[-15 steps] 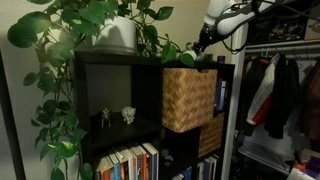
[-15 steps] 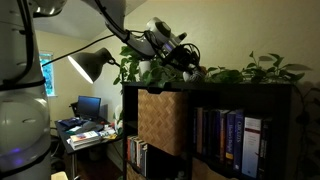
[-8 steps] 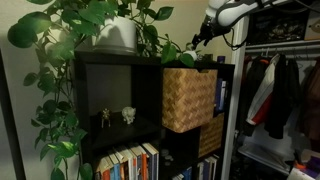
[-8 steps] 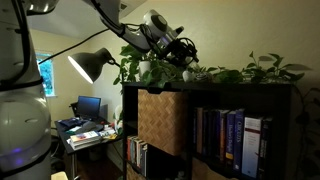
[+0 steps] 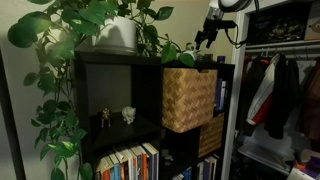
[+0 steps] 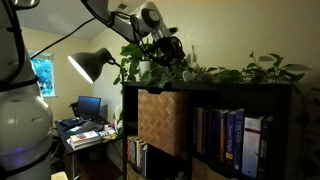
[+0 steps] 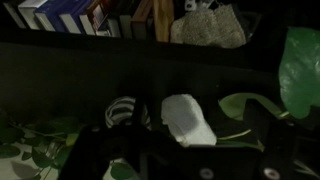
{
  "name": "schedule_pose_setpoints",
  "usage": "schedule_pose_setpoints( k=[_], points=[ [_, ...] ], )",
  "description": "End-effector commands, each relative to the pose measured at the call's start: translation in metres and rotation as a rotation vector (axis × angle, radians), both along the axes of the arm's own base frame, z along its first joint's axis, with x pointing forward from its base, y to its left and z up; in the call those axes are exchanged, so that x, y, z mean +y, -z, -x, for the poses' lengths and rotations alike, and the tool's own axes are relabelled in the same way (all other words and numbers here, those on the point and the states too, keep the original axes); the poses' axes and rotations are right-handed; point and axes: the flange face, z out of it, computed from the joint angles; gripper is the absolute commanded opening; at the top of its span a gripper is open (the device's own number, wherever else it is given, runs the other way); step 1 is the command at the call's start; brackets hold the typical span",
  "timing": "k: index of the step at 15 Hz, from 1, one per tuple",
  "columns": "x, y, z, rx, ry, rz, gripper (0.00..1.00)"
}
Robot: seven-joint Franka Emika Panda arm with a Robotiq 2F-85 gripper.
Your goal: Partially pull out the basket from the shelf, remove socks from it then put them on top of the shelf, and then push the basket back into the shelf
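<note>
In an exterior view the black shelf [image 5: 120, 62] stands with a white plant pot [image 5: 116, 35] and many green leaves on its top. The woven basket [image 5: 188, 98] sits in the upper compartment on the side near the hanging clothes [image 5: 282, 92], and its front stands a little forward of the shelf frame. The gripper [image 5: 205, 39] hangs in the air above this end of the shelf top and touches nothing; it is too small here to read its jaws, and the white sock shows as a small white shape among the leaves. In an exterior view from the opposite side, the gripper [image 6: 170, 52] is above the leaves at the corner of the shelf [image 6: 215, 87], over the basket [image 6: 160, 120], which is in its compartment beside a row of books [image 6: 225, 138]; a desk lamp [image 6: 90, 65] stands behind. In the wrist view, which is very dark, the socks [image 7: 188, 120] lie on the dark top of the shelf, one white and one with stripes, just beside each other, with a large leaf [image 7: 300, 55] near them. The dark fingers [image 7: 88, 152] appear wide apart low in the picture and they hold nothing.
</note>
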Motion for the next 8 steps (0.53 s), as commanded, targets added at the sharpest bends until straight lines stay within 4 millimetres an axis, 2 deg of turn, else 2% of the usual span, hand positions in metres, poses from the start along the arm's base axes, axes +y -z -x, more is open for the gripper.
schedule_pose_setpoints(
  k=[1, 8],
  points=[
    [0.004, 0.018, 0.014, 0.093, -0.026, -0.033, 1.0],
    [0.004, 0.082, 0.003, 0.204, -0.06, -0.11, 1.0]
  ],
)
